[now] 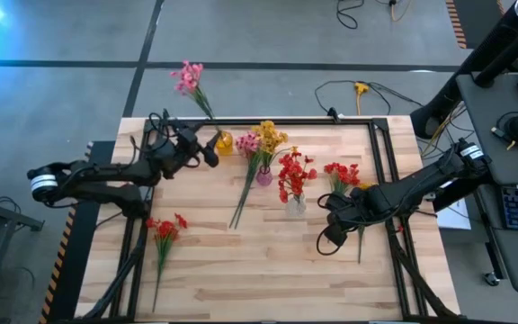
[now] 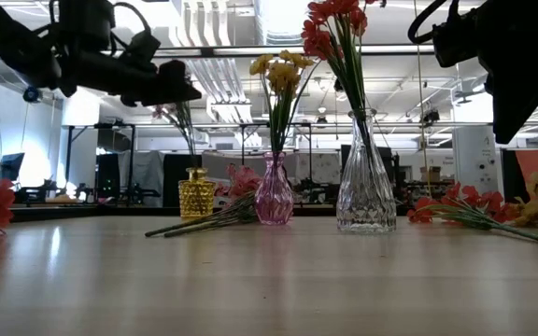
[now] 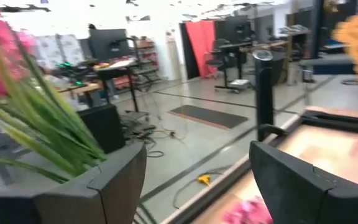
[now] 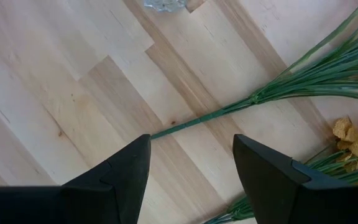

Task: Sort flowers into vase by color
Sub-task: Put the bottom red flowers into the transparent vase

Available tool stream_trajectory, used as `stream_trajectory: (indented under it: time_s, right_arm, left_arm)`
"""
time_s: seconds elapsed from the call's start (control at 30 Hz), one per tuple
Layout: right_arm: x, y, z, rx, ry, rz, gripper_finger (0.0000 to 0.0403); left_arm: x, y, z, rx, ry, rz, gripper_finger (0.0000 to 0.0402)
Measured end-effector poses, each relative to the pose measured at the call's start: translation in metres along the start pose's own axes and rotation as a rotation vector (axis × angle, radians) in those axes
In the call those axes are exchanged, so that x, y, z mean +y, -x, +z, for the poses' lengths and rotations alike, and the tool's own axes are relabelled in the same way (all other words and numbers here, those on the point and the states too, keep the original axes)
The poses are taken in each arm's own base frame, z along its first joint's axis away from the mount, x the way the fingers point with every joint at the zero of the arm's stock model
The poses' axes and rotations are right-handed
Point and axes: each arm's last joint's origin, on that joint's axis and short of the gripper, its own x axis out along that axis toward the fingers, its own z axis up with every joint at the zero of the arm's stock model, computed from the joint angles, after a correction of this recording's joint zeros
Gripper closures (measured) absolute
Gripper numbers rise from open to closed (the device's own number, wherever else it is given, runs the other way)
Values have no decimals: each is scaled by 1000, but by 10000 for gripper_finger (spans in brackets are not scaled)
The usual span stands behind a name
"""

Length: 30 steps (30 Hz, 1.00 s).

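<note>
My right gripper (image 4: 191, 168) hangs spread and empty over a red spray's (image 1: 341, 174) stem on the right; next I drop and close on it. My left gripper (image 1: 212, 155) sits released beside the pink spray (image 1: 188, 79) in the far gold vase (image 1: 225, 142).

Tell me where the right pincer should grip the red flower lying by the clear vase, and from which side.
Grip the red flower on its bare green stem, below the leaves, coming straight down from above. It lies flat on the table, and the thin stem already sits between the open right pincer fingers, clear of the yellow flower.
</note>
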Motion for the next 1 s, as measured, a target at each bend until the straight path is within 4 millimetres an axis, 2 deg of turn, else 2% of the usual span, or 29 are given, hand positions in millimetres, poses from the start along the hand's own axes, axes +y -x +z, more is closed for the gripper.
stream_trajectory:
  time_s: [0.4, 0.73, 0.87, 1.0]
  right_arm:
    - [0, 0, 0, 0, 7, 0, 181]
    - [2, 0, 1, -12, 21, 18, 181]
    - [4, 0, 3, -28, 36, 42, 181]
    - [7, 0, 4, -46, 64, 68, 181]
  left_arm:
    - [-38, 34, 1, 154, 111, -246, 135]
    - [-62, 62, -8, 354, 351, -366, 135]
    - [-67, 69, -9, 536, 450, -354, 135]
    - [-70, 74, 2, 878, 455, -281, 135]
